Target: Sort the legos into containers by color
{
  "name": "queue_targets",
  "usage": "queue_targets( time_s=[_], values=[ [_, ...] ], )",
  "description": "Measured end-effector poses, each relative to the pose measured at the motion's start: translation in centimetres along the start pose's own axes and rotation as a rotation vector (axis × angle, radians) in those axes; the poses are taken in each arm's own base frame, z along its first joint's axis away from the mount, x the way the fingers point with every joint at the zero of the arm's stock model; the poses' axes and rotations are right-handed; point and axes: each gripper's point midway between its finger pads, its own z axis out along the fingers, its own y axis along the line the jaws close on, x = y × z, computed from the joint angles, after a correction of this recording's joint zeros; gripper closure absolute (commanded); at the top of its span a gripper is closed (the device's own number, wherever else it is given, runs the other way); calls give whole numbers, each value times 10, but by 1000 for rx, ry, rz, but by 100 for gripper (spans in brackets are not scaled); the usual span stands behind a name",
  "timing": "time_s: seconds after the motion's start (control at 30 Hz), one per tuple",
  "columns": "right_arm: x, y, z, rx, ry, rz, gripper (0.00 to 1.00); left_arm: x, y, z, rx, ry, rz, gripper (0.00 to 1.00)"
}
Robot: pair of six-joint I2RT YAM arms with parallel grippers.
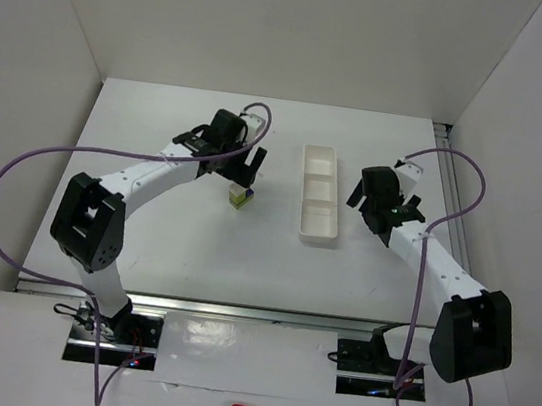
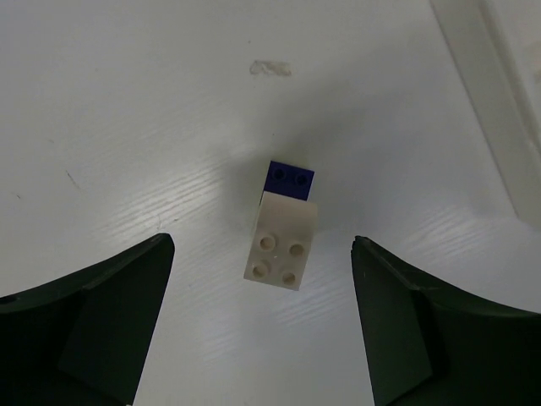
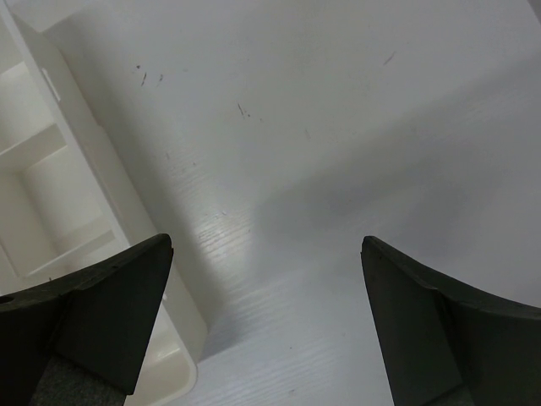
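The white table (image 1: 144,246) shows a faint wood grain and a few scuffs, boxed in by plain matte white walls (image 1: 276,22). Left of centre, the legos (image 1: 241,197) stand stacked on it: a cream-white brick (image 2: 281,249) with four round studs and a dark blue brick (image 2: 290,178) behind (a yellow-green edge shows from above). The left gripper (image 1: 243,167) hovers above the stack, jaws wide, touching nothing. To the right lies the glossy, low-walled tray (image 1: 302,192) of three square containers (image 1: 319,189). Right of it, the right gripper (image 3: 266,245) gapes equally wide, empty.
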Motion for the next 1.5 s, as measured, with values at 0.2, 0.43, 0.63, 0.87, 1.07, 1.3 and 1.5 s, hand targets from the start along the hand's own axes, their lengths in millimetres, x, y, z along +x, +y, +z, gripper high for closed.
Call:
queue_targets(
  time_s=[0.2,0.43,0.63,0.87,1.07,1.3,1.5],
  values=[
    [3,1,2,-1,10,-6,0,31,0,15,-17,87,10,22],
    [6,1,5,6,20,-16,0,39,-11,25,-2,109,33,28],
    [8,0,6,9,26,-20,0,45,-19,29,2,126,52,29],
    [9,0,7,10,28,-21,0,45,-16,29,-16,124,52,39],
    [9,0,7,11,28,-19,0,51,-14,34,-25,143,55,40],
    [9,0,7,11,28,-18,0,61,-13,37,-31,184,57,63],
    [13,10,5,-42,54,-29,0,49,-16,28,-17,186,52,100]
  ],
)
